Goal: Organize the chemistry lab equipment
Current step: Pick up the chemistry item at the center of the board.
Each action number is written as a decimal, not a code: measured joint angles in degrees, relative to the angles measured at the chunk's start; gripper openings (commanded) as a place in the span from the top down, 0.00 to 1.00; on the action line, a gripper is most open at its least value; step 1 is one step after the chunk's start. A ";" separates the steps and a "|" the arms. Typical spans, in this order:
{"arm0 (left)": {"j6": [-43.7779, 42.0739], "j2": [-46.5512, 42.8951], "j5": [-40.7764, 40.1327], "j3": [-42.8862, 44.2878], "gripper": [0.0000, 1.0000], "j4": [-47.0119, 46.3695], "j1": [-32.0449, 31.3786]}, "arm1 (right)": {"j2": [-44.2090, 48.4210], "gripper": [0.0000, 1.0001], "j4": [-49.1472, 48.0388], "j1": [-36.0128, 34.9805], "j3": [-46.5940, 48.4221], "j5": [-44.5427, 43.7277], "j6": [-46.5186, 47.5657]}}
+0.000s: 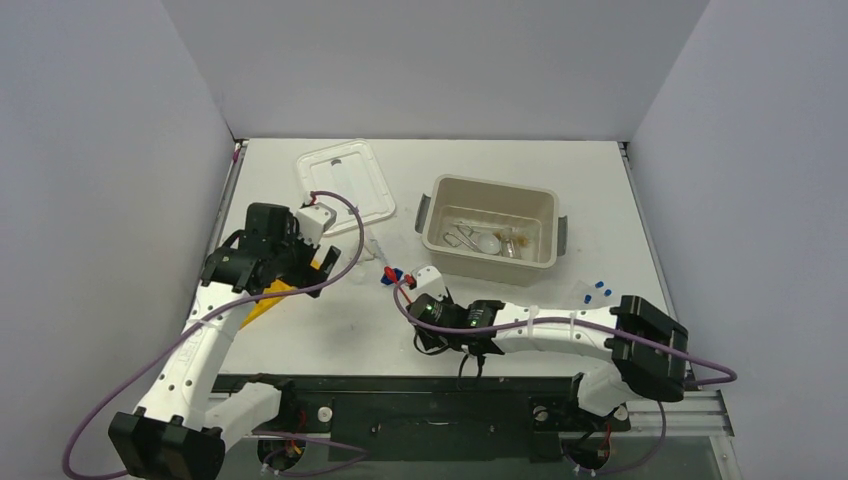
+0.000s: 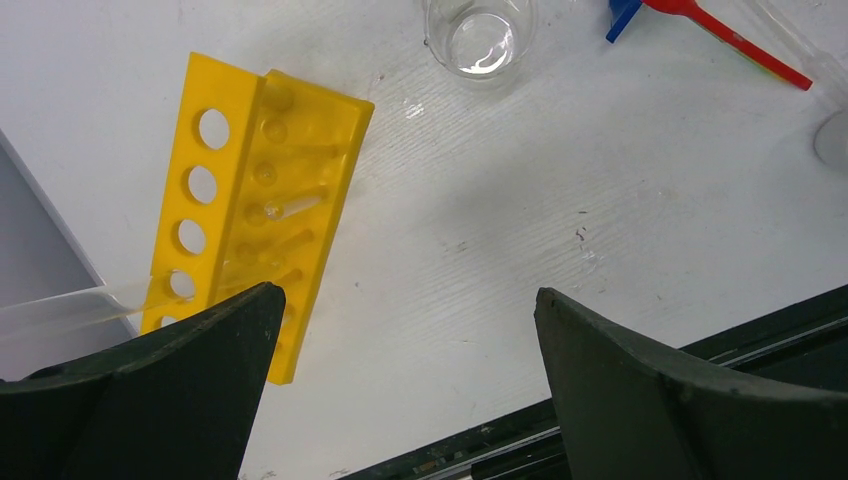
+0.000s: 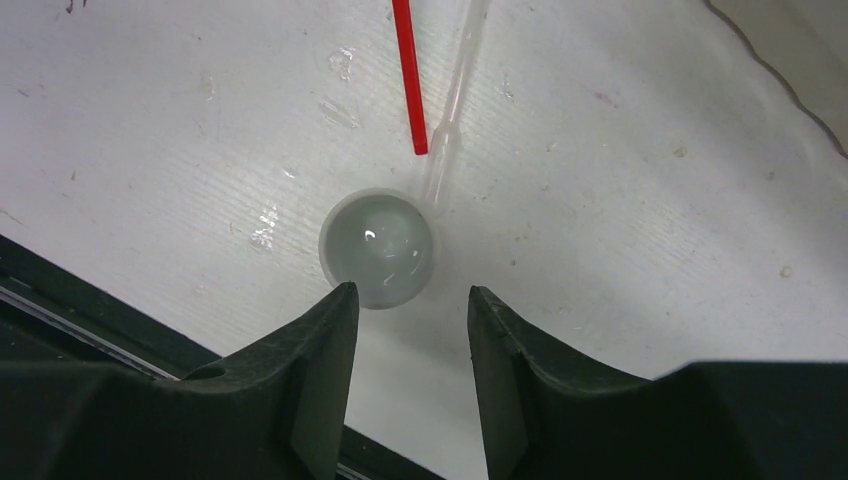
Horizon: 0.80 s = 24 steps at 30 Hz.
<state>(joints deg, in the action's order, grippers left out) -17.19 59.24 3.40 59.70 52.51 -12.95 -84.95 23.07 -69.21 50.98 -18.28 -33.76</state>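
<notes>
hovering over table. left gripper spread wide, nothing between fingers. yellow tube rack lies flat by left finger, clear beaker farther out. right gripper slightly apart, empty. round glass bulb just ahead of tips, clear tube and red spatula beyond it. more glassware in beige tub.

A beige rectangular tub with grey side handles is sitting on a white table; a white lid is lying flat to the tub's left, apart from it. Pale walls are enclosing three sides.
</notes>
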 measured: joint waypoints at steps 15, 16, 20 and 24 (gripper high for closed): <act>-0.52 -1.42 0.04 -0.63 0.03 0.20 0.00 | -6.78 1.00 -4.50 0.26 -0.02 0.83 -0.37; -0.59 -1.42 0.04 -0.66 0.03 0.20 0.00 | -6.82 1.00 -4.55 0.42 -0.02 0.79 -0.31; -1.01 -1.46 0.07 -0.66 0.03 0.20 0.00 | -5.79 1.00 -4.22 1.42 0.28 0.81 -0.31; -1.38 -1.68 0.17 -1.01 0.03 0.35 0.00 | -1.07 1.00 -0.74 5.55 0.83 1.36 0.52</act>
<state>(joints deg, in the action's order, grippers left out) -18.57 57.56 3.57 58.70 52.86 -12.95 -86.02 22.33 -63.66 51.81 -16.93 -33.23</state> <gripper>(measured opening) 0.968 0.033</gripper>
